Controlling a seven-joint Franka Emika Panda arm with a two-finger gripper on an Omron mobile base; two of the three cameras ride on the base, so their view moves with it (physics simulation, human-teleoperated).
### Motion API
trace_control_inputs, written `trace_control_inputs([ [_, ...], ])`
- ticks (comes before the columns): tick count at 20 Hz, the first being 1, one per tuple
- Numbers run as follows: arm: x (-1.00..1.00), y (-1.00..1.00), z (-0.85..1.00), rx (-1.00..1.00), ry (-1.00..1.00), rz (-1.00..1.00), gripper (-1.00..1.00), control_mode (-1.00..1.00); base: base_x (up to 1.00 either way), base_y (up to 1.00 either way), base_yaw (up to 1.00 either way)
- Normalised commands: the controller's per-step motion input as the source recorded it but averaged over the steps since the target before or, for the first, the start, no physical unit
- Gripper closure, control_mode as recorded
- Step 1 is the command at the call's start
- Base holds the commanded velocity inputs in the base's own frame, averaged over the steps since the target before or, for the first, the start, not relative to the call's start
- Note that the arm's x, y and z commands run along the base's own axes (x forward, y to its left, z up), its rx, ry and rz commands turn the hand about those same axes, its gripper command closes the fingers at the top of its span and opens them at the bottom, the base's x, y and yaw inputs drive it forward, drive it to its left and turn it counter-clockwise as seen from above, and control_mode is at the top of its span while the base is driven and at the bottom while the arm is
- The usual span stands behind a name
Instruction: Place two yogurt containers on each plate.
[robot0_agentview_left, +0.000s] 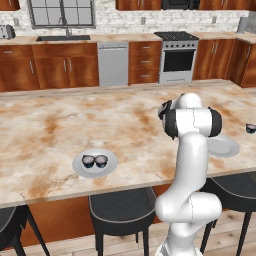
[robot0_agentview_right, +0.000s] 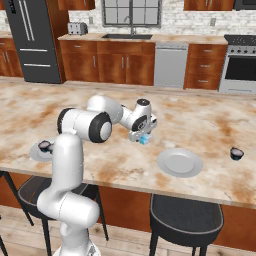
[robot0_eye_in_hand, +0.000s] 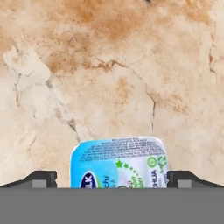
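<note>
A light blue boxy yogurt container (robot0_eye_in_hand: 119, 164) lies on the marble counter between my fingertips (robot0_eye_in_hand: 43, 178), with a small gap on its left side. My gripper (robot0_agentview_right: 142, 136) is open and hangs low over that container (robot0_agentview_right: 145, 140). To its right lies an empty plate (robot0_agentview_right: 180, 162), and farther right stands a dark yogurt cup (robot0_agentview_right: 236, 153). The other plate (robot0_agentview_left: 95, 164) holds two dark cups (robot0_agentview_left: 88, 160) (robot0_agentview_left: 101, 160). My arm partly hides the empty plate (robot0_agentview_left: 223, 146) in the left base view.
The work surface is a long marble island counter (robot0_agentview_left: 45, 130). Dark stools (robot0_agentview_left: 122, 210) stand along its near edge. Cabinets, a dishwasher and a stove (robot0_agentview_left: 177, 57) line the far wall. A fridge (robot0_agentview_right: 32, 40) stands at the back left.
</note>
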Motion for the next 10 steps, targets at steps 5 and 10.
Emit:
trace_control_inputs([
  [5, 0.02, -0.13, -0.08, 0.0, 0.07, 0.0, -1.0, -1.0, 0.0, 0.0, 0.0],
  [10, -0.12, -0.2, -0.21, 0.0, 0.1, 0.0, -1.0, -1.0, 0.0, 0.0, 0.0],
])
